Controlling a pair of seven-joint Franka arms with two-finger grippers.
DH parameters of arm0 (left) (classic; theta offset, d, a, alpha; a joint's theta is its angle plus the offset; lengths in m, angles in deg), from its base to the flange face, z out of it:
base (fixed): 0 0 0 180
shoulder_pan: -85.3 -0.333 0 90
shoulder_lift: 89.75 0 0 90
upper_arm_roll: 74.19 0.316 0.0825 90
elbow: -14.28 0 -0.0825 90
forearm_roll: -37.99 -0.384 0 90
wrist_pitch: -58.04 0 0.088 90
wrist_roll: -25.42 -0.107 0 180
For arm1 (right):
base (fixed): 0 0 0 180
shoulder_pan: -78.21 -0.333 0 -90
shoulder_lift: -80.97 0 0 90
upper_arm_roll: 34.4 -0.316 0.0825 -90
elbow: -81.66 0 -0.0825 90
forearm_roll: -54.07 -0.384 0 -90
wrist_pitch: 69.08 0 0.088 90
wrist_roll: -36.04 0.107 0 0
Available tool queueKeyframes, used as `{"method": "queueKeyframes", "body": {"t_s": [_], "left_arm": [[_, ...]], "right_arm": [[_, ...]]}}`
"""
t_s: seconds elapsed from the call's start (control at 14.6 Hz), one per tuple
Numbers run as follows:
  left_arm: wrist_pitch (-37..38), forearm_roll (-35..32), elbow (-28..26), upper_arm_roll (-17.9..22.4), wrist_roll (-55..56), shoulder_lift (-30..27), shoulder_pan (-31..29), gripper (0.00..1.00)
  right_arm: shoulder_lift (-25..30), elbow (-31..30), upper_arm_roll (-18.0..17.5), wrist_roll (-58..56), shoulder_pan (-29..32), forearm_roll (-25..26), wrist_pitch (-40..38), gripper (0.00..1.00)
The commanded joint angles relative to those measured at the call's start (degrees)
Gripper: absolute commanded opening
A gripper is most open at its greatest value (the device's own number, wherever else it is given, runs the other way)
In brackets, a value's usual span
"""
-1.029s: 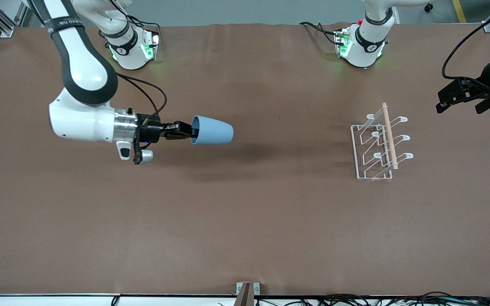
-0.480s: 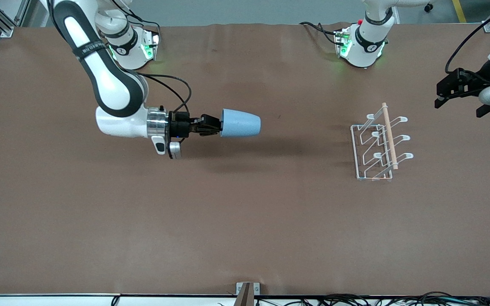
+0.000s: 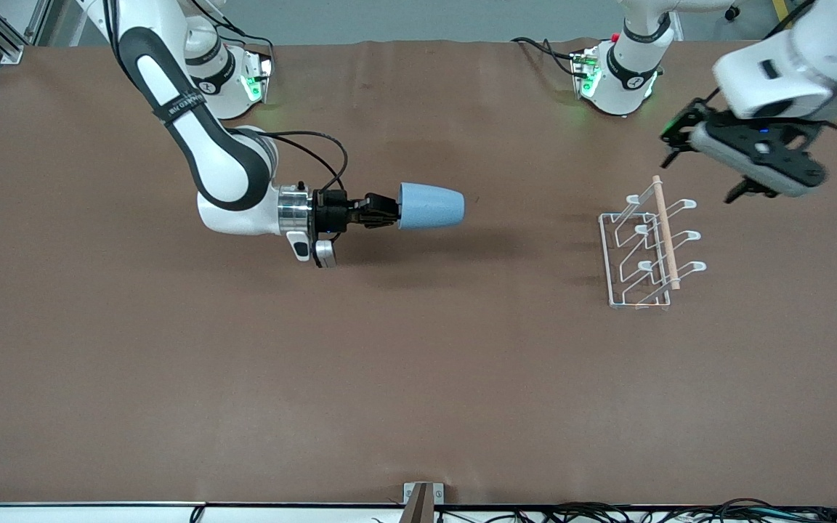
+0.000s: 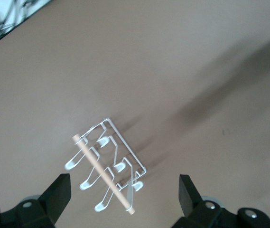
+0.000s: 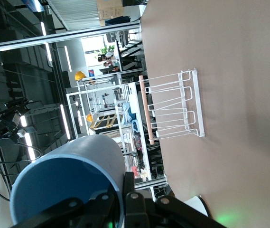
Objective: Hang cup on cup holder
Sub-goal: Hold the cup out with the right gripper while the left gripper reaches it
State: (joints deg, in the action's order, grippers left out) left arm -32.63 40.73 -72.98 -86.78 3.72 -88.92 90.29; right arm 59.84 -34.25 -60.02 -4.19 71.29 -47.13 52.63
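Note:
My right gripper (image 3: 388, 208) is shut on the rim of the light-blue cup (image 3: 431, 207), one finger inside and one outside. It holds the cup sideways above the table's middle, its closed bottom pointing toward the left arm's end. The cup's open mouth shows in the lower left of the right wrist view (image 5: 68, 183). The white wire cup holder (image 3: 647, 247) with its wooden rod (image 3: 665, 232) stands toward the left arm's end; it shows in the right wrist view (image 5: 175, 107) and the left wrist view (image 4: 107, 164). My left gripper (image 3: 709, 171) is open and empty, up in the air over the holder's end farther from the front camera.
The brown table cover (image 3: 418, 378) is bare around the holder. Both arm bases (image 3: 226, 80) stand along the table's edge farthest from the front camera. Cables lie past the edge nearest that camera.
My right gripper has carried the cup toward the cup holder. My left arm has swung in from the table's end to over the holder.

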Motion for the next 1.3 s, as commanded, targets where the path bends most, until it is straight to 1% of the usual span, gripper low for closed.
{"method": "queueKeyframes", "body": {"t_s": [0.0, 0.14, 0.27, 0.34, 0.41, 0.48, 0.55, 0.62, 0.82, 1.24], "left_arm": [[-2.57, 0.26, 1.57, -4.09, -3.79, 3.38, -0.24, 1.00], [-5.39, 0.08, 1.57, -7.87, -6.07, 5.48, -0.16, 1.00], [-7.32, 0.08, 1.65, -10.51, -7.48, 8.56, -0.16, 1.00], [-8.11, 0.08, 1.66, -12.52, -10.79, 9.79, -0.07, 1.00], [-10.30, -1.40, 1.66, -14.63, -15.96, 10.59, 0.63, 1.00], [-12.41, -4.72, 1.57, -15.70, -19.67, 11.46, 2.37, 1.00], [-13.21, -6.58, 1.65, -15.97, -20.31, 12.86, 5.18, 1.00], [-13.48, -6.60, 2.00, -16.06, -20.41, 14.71, 6.68, 1.00], [-14.10, -6.51, 6.21, -16.06, -20.67, 20.69, 10.82, 1.00], [-13.31, -6.16, 5.96, -17.73, -21.29, 21.40, 11.44, 1.00]], "right_arm": [[-0.41, 0.15, -0.56, -2.75, -0.20, -2.77, 0.46, 0.00], [-0.41, 0.15, -0.56, -2.84, -0.20, -2.86, 0.46, 0.00], [-0.41, 0.15, -0.56, -2.84, -0.29, -2.86, 0.54, 0.00], [-0.41, 0.15, -0.56, -2.92, -0.29, -2.86, 0.63, 0.00], [-0.49, 0.15, -0.56, -2.93, -0.29, -2.86, 0.55, 0.00], [-0.41, 0.15, -0.56, -2.93, -0.29, -2.86, 0.55, 0.00], [-0.49, 0.15, -0.56, -2.93, -0.29, -2.86, 0.55, 0.00], [-0.41, 0.15, -0.56, -2.93, -0.20, -2.86, 0.55, 0.00], [-0.49, 0.07, -0.56, -2.93, -0.20, -2.86, 0.55, 0.00], [-0.49, 0.07, -0.56, -3.45, -0.20, -2.86, 0.55, 0.00]]}}
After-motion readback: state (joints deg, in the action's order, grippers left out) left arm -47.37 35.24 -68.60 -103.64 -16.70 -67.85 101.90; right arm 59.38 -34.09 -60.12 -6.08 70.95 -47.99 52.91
